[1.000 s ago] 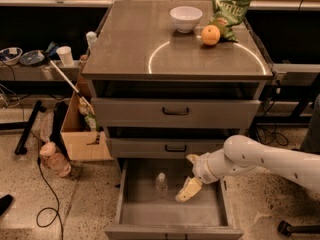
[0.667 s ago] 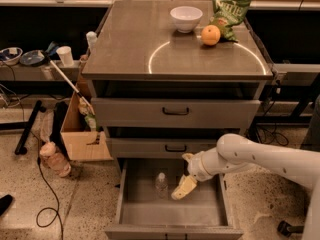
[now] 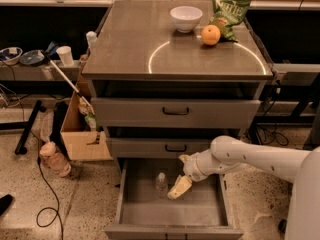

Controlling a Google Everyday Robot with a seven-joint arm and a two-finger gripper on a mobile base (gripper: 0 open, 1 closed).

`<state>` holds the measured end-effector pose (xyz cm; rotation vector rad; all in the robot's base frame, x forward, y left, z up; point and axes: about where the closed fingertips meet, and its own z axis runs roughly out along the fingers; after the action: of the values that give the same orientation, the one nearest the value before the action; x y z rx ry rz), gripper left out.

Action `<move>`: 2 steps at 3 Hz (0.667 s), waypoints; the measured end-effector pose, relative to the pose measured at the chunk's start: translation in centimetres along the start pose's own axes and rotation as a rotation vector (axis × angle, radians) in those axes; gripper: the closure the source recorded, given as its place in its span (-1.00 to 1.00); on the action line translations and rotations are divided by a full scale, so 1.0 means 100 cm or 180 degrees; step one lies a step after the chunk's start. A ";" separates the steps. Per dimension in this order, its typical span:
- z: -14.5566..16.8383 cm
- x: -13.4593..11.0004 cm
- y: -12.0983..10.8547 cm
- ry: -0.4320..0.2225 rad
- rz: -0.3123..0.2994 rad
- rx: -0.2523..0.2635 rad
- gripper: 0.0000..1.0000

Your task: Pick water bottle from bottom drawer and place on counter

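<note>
The water bottle (image 3: 161, 184), small, clear, with a white cap, stands upright in the open bottom drawer (image 3: 135, 215), near its back middle. My gripper (image 3: 178, 187) reaches down into the drawer from the right on a white arm. It is just to the right of the bottle, a short gap away. The counter (image 3: 125, 44) is the grey top of the cabinet, marked with a bright circular arc.
On the counter stand a white bowl (image 3: 186, 18), an orange (image 3: 210, 34) and a green chip bag (image 3: 229, 13). The two upper drawers are closed. A cardboard box (image 3: 82, 134) and a pinkish bottle (image 3: 54, 159) lie on the floor at the left, with cables.
My gripper has moved left and a little lower inside the drawer, closing in on the bottle. The bottle has not moved.
</note>
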<state>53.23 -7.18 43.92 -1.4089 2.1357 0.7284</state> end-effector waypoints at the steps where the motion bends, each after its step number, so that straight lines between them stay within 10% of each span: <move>1: 0.012 0.008 -0.004 0.0004 0.0039 0.0040 -1.00; 2: 0.029 0.019 -0.007 0.0028 0.0092 0.0099 -1.00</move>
<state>53.45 -6.80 40.40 -1.3705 2.1689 0.6981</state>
